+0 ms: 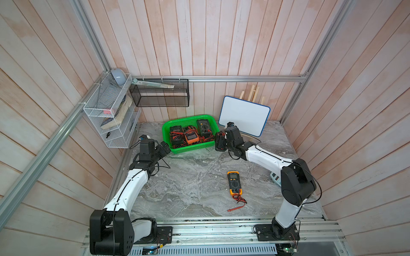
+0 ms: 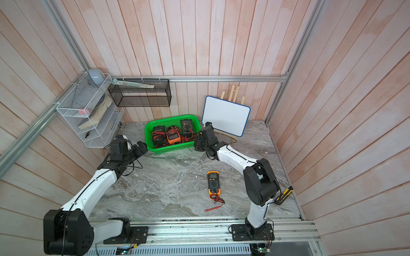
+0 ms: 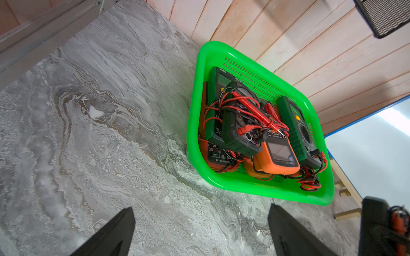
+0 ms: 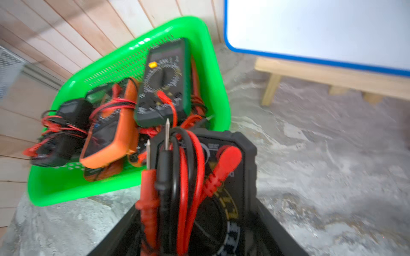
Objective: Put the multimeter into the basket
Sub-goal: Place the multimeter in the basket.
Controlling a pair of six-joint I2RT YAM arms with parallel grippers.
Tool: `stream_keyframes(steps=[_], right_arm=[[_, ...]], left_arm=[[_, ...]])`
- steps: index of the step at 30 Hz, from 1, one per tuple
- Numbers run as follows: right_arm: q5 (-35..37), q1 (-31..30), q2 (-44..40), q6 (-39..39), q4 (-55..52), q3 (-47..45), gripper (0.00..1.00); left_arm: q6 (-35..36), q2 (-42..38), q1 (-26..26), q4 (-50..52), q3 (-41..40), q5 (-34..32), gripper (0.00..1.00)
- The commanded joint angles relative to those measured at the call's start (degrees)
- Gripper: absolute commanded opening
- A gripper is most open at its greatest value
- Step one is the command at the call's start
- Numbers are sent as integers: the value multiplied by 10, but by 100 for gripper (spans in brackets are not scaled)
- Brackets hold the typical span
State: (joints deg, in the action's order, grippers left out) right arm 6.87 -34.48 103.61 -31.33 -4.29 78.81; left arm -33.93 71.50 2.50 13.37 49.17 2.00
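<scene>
The green basket (image 1: 188,151) (image 2: 169,151) (image 3: 244,187) (image 4: 66,192) stands at the back of the marble table with several multimeters and tangled red leads inside. My right gripper (image 1: 219,141) (image 2: 198,141) (image 4: 197,212) is just right of the basket's front right corner, shut on a black multimeter (image 4: 235,155) with red and black probes wrapped over its face. The left gripper (image 1: 165,149) (image 2: 142,148) (image 3: 200,208) is open and empty at the basket's front left corner. A yellow multimeter (image 1: 234,182) (image 2: 213,182) lies on the table at the middle right, its red leads trailing toward the front.
A blue-framed whiteboard (image 1: 244,115) leans on a wooden easel behind the right arm. On the back left walls hang a white wire rack (image 1: 108,115) and a black mesh bin (image 1: 159,93). A yellow-black tool (image 2: 284,195) lies at the right table edge.
</scene>
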Motion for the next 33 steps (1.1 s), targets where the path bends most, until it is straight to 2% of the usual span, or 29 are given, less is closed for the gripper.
stream_keyframes(steps=[1,6,13,18,30,33], right_arm=[[-17,-10,30,32,19,50,43],[-27,-22,83,65,91,94,43],[-20,-45,168,103,110,206,45],[-4,-71,228,134,94,293,46],[16,-79,357,146,28,461,54],[14,-79,384,146,13,493,63]], left_arm=[[17,2,-3,3,10,21,100],[19,-6,-3,4,-1,34,100],[20,-11,-3,4,-14,52,100],[24,-10,-2,6,-19,61,100],[15,-8,5,2,-29,70,100],[14,-8,7,1,-30,69,100]])
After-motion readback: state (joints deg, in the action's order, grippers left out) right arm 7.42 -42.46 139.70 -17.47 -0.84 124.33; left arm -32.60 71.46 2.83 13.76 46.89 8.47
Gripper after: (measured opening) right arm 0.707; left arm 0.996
